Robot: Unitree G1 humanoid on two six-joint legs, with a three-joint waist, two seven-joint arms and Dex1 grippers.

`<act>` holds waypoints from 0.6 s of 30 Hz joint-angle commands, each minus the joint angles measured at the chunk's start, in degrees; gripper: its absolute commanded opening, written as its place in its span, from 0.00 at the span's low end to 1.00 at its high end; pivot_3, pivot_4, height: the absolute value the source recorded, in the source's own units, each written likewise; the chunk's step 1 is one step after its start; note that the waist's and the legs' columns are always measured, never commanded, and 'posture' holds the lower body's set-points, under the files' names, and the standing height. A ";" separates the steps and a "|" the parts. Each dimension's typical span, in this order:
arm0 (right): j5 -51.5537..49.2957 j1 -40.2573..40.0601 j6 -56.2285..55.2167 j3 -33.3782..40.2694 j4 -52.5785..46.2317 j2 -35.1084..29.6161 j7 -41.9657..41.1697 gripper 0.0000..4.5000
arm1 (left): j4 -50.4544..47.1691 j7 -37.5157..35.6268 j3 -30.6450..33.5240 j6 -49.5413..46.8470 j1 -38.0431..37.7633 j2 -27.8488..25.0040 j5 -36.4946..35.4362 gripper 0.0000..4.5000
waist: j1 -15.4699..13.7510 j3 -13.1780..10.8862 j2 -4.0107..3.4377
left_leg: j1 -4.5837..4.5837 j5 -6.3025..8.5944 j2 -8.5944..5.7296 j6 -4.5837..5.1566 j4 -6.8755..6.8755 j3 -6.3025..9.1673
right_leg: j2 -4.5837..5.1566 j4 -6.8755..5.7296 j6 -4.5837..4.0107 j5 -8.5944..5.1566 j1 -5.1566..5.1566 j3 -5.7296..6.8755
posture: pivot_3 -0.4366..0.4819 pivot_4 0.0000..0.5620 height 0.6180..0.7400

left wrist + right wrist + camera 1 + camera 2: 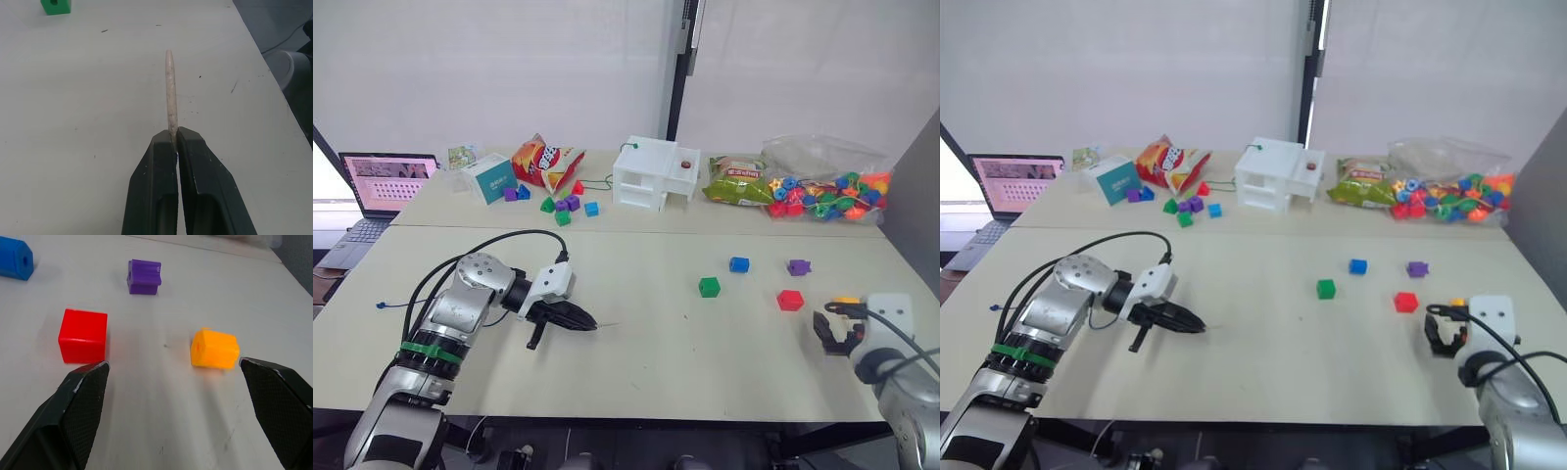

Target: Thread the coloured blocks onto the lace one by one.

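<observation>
Pale table top (636, 323): long, off-white, seam running across it behind the working area.

Left gripper (589, 324): low over the near-left part of the table, its two black fingers (195, 191) pinched together on the stiff pale tip (170, 90) of the lace, which juts forward past the fingertips. Dark-blue end of the thin lace (384, 305) lies by the left table edge. Broad bare surface between this gripper and the blocks.

Right gripper (173, 367): near the right front corner, fingers spread wide, holding nothing, low over the table.

Small plastic blocks, all loose on the right half, each apart from the others:
- yellow-orange block (214, 349), just ahead of the right gripper, closest to the right edge;
- red cube (790, 300), beside it, further in;
- purple block (798, 266), beyond the red;
- blue block (738, 264), left of the purple;
- green cube (709, 286), nearest the table's middle.

Far edge: white box-shaped stand (655, 173), clear bag of multicoloured beads (824, 194), snack packets (545, 161), open laptop (384, 186) at far left.
</observation>
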State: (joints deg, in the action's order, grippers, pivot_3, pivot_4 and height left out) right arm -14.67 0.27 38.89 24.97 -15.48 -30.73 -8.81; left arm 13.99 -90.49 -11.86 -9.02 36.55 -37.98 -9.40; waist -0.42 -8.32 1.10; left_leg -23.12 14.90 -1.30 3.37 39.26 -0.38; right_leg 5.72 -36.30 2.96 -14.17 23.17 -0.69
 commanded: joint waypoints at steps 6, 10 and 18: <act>2.63 14.82 3.14 0.57 16.58 -3.19 3.74 1.00 | -2.77 1.90 0.23 -0.52 -0.92 0.36 -1.76 0.00 | 0.21 0.00 -0.05 | -0.03 0.00 0.04 0.00 -0.01 -0.03 | -0.04 -0.01 -0.01 0.00 0.05 -0.04 | 0.48 0.27 1.00; 4.05 18.65 2.36 -0.78 22.62 -4.23 3.65 1.00 | -3.45 2.43 0.16 -0.70 -1.40 0.32 -2.02 0.00 | 0.27 0.00 -0.07 | -0.04 0.00 0.05 0.00 -0.01 -0.05 | -0.03 0.00 -0.01 0.00 0.05 -0.04 | 0.48 0.27 1.00; 3.55 21.55 1.86 -0.81 28.55 -5.27 2.89 0.51 | -5.78 3.32 0.56 -1.86 -2.85 -0.45 -3.01 0.00 | 0.56 0.01 -0.10 | -0.06 0.00 0.06 0.01 -0.02 -0.06 | -0.02 0.01 -0.01 0.01 0.06 -0.06 | 0.48 0.27 1.00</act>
State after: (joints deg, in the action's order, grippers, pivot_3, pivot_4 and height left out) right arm -11.78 20.56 41.87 23.32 13.59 -34.49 -5.76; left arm 10.46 -87.50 -12.28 -10.51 33.55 -37.73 -11.25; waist 0.14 -8.31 1.00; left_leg -23.18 14.90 -1.24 3.38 39.24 -0.44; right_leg 5.70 -36.29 2.95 -14.17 23.23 -0.75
